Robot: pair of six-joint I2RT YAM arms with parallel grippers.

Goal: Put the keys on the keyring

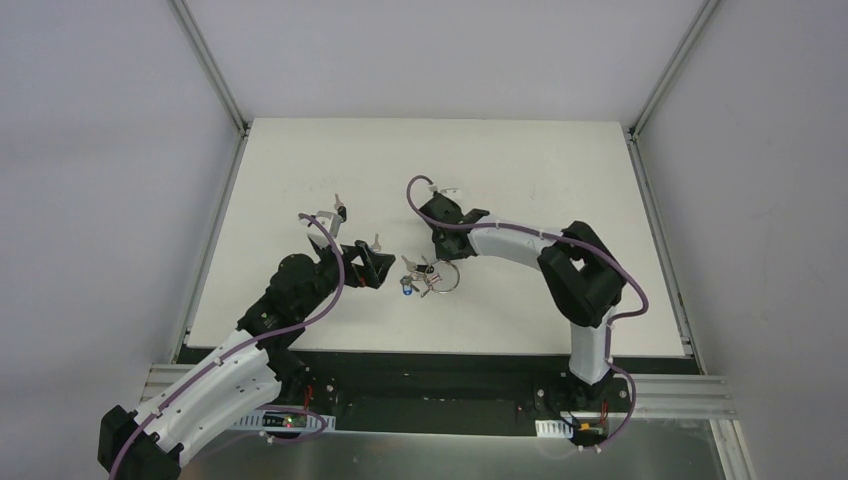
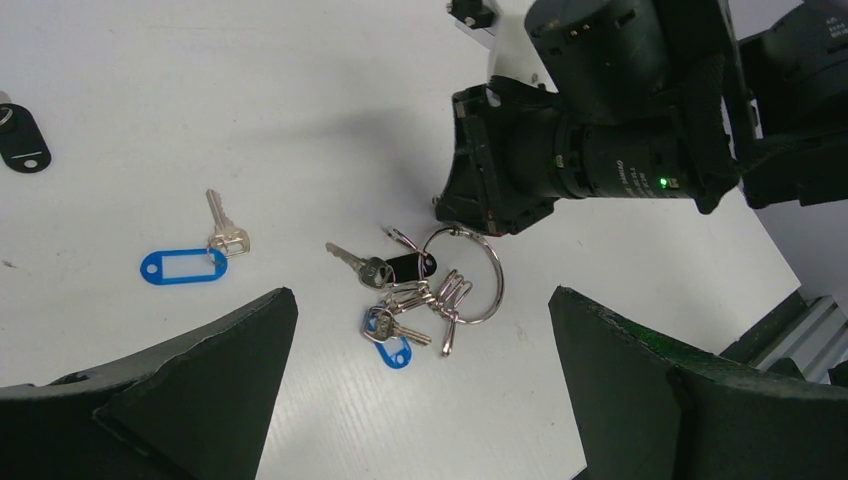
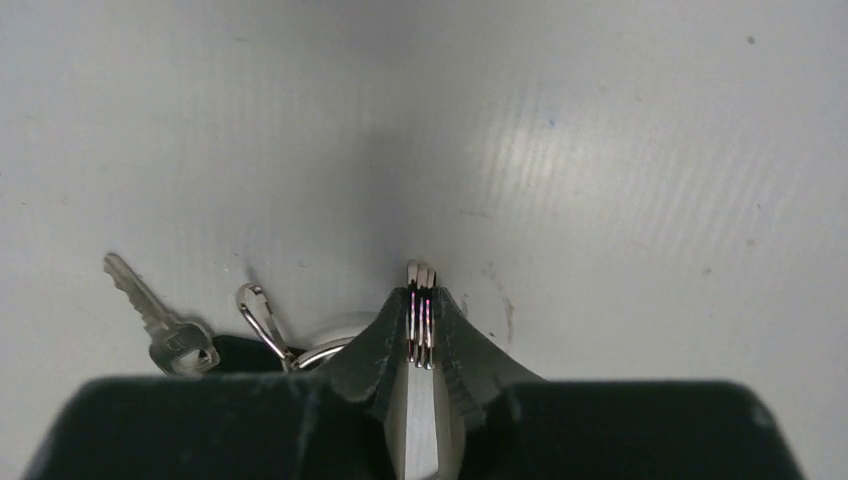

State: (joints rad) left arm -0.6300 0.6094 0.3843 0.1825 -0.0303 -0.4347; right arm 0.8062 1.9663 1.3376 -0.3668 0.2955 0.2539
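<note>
Silver wire of the keyring (image 3: pixel 421 300), edge-on above the table (image 2: pixel 150 120), nipped between the right gripper (image 1: pixel 438 260) tips. Keys (image 2: pixel 378 270) heaped against it. Left gripper (image 1: pixel 375 265) spread wide, empty, just beside. Thin purchase: likely to twist or slip free under any sideways push, scattering the heap.

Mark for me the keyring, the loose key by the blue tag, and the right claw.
keyring (image 2: pixel 501 285), left wrist view, on the wire of its right side.
loose key (image 2: pixel 229 240), left wrist view, on its head.
right claw (image 3: pixel 421 302), right wrist view, between the fingertips pinching the keyring.
</note>
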